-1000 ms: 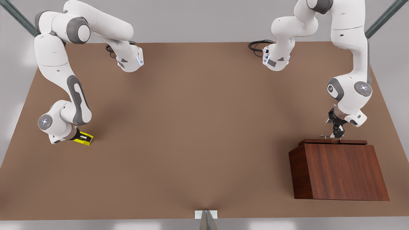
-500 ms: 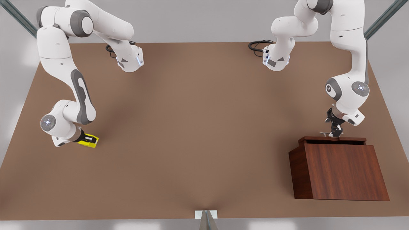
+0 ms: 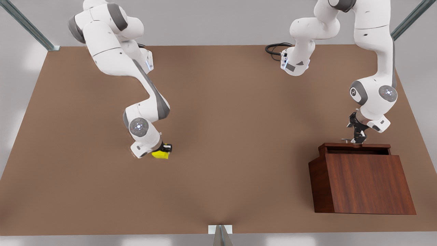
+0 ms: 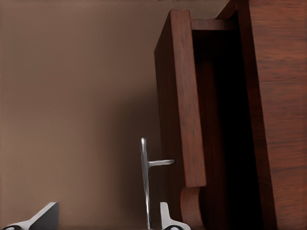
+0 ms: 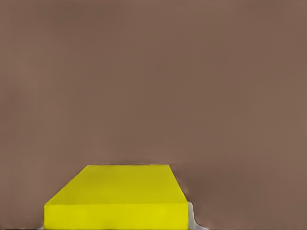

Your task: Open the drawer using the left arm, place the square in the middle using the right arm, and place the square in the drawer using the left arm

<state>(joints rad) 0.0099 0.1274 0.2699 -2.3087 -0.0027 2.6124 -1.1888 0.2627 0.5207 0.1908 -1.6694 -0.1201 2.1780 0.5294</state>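
The square is pinched by the right hand low over the bare worktop, left of centre in the front view and well apart from the cabinet on that view's right. The drawer is seen pulled partly out of the cabinet's far side, its dark cavity exposed in the left wrist view. The left hand is placed at the silver handle, with the bar just beside one finger, though whether it is actually gripped cannot be told.
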